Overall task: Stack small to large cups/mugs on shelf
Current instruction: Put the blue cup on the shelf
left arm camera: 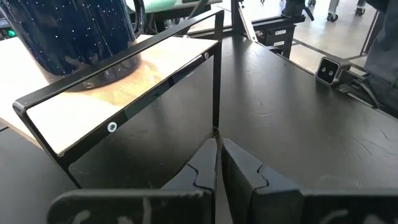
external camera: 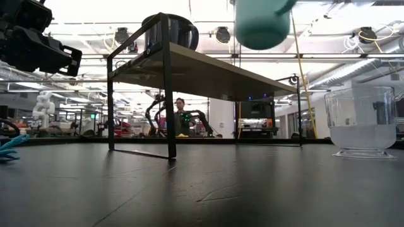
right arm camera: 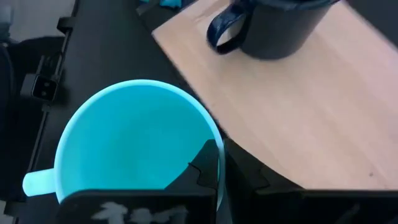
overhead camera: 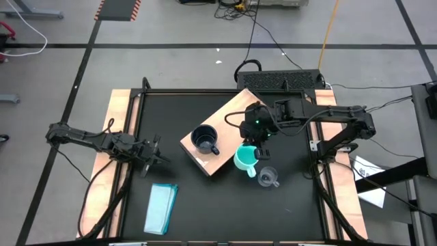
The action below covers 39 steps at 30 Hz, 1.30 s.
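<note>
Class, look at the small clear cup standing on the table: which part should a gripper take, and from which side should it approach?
Probably the rim, from above: the clear cup stands upright and open-topped, clear of the shelf. Pinch one wall away from the handle, one finger inside, one outside.

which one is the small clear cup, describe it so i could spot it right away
Start at the wooden shelf lying at an angle in the middle of the black table, with the dark mug on top. Just off its right end the right gripper holds a turquoise mug in the air. The clear cup stands on the table just beyond that mug, the only see-through one.
</note>
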Motion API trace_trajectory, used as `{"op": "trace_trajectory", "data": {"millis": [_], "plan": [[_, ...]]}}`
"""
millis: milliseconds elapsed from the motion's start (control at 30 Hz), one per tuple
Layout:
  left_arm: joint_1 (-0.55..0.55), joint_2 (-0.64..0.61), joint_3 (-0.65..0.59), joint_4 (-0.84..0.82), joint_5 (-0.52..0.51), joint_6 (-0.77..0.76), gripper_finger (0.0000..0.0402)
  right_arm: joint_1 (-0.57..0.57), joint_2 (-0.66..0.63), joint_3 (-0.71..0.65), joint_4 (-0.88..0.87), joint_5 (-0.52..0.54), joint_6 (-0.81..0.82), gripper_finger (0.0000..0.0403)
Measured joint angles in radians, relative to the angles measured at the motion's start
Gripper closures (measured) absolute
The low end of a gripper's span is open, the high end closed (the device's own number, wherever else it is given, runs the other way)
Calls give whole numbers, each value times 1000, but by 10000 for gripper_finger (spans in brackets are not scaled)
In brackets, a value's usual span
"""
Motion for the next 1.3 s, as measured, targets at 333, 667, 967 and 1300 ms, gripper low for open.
{"op": "trace_trajectory", "data": {"millis": [333, 667, 967, 1300], "plan": [[0, 0, 0, 0, 0, 0, 376, -76, 0, 92, -50, 1, -28, 401], [0, 0, 0, 0, 0, 8, 376, -123, 5, 109, -69, 1, -47, 402], [0, 0, 0, 0, 0, 4, 376, -122, 55, 109, -83, 1, -52, 402], [0, 0, 0, 0, 0, 2, 376, -122, 66, 109, -83, 1, -53, 402]]}}
